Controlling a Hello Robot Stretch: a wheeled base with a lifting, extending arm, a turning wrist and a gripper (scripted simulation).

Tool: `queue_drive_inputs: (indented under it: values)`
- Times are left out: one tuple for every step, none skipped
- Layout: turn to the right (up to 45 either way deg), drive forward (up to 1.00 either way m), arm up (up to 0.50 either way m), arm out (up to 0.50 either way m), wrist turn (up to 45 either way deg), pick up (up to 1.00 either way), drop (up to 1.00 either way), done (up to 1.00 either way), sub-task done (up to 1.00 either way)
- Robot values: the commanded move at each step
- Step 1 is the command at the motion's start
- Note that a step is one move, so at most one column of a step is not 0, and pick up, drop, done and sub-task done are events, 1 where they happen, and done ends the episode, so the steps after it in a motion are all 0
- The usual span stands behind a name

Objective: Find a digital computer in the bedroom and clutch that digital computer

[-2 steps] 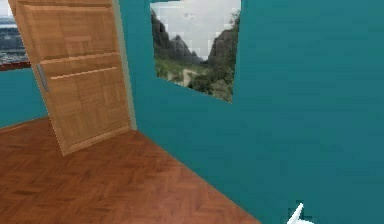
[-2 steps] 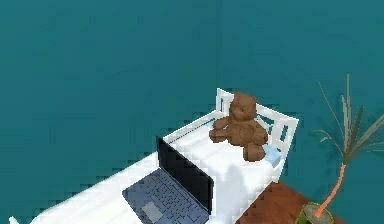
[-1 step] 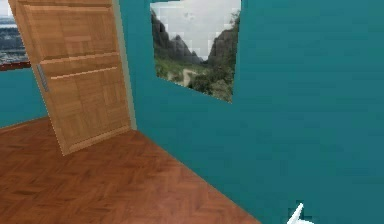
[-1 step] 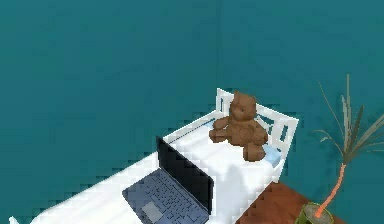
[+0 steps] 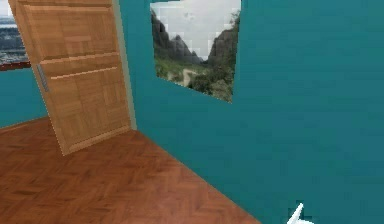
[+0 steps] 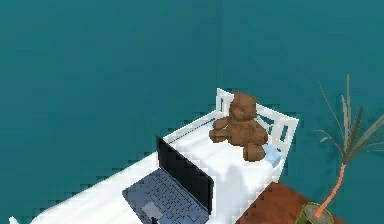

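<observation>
An open laptop (image 6: pixel 183 180) lies on a white bed (image 6: pixel 240 180) in the lower middle of the arm side view. Its dark screen stands upright and its grey keyboard faces the view's lower left. A brown teddy bear (image 6: pixel 240 123) sits farther out on the bed, against the white railed headboard (image 6: pixel 285 128).
A teal wall (image 6: pixel 110 70) rises behind the bed. A potted plant (image 6: pixel 338 170) stands on the wooden floor at the arm side view's right. In the forward view, a wooden door (image 5: pixel 80 70) stands ajar at the left, a landscape picture (image 5: pixel 195 45) hangs on the teal wall, and wooden floor (image 5: pixel 90 180) lies below.
</observation>
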Motion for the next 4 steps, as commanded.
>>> queue_drive_inputs:
  values:
    - [0.0, 0.0, 0.0, 0.0, 24.0, 0.0, 0.0, 0.0, 0.0]
    - [0.0, 0.0, -0.3, 0.0, 0.0, 0.0, 0.0, 0.0, 0.0]
    - [0.0, 0.0, 0.0, 0.0, 0.0, 1.0, 0.0, 0.0, 0.0]
    - [0.0, 0.0, 0.1, 0.0, 0.0, 0.0, 0.0, 0.0, 0.0]
